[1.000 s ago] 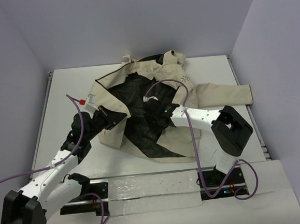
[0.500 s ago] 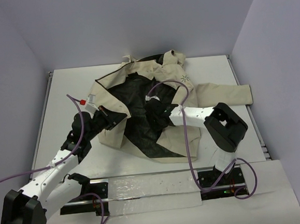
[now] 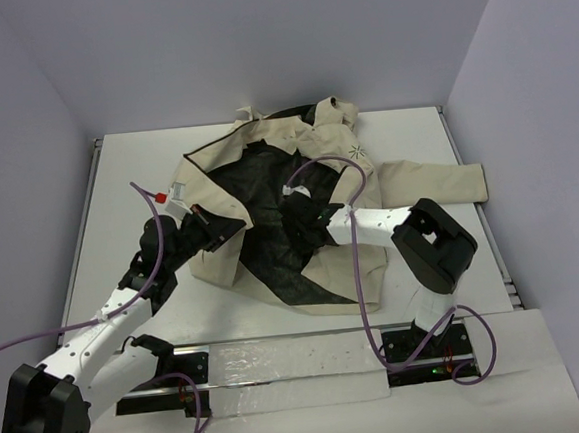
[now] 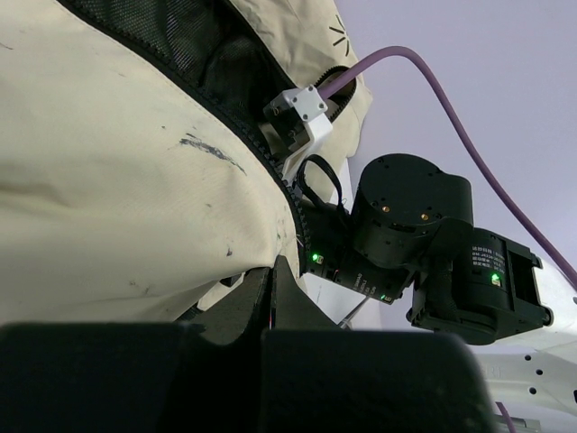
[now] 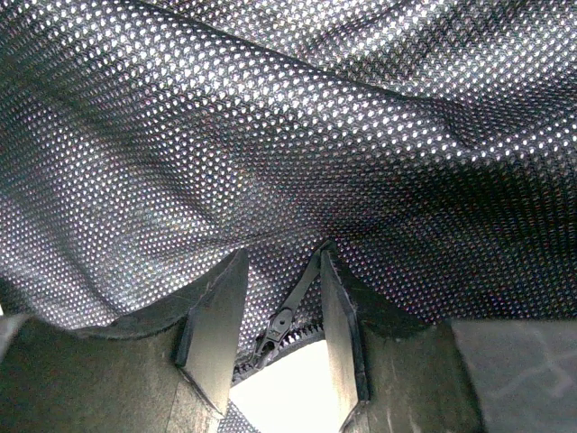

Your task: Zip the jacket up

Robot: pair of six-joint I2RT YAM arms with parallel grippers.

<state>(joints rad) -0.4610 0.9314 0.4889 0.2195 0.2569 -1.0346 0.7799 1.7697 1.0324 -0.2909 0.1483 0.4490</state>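
The jacket [image 3: 207, 183] lies spread open mid-table [image 3: 127, 189], with the mesh lining [image 5: 270, 117] facing up. The right end effector [image 5: 284, 253] is part-open, and the zipper pull [image 5: 287, 311] dangles between its fingers unpinched. If it closes off-centre it'll probably grab lining and jam the teeth. The left end effector [image 4: 270, 289] looks clamped on the cream front edge. The purple cable [image 4: 397, 52] looping overhead could snag, and the front edges are well apart.
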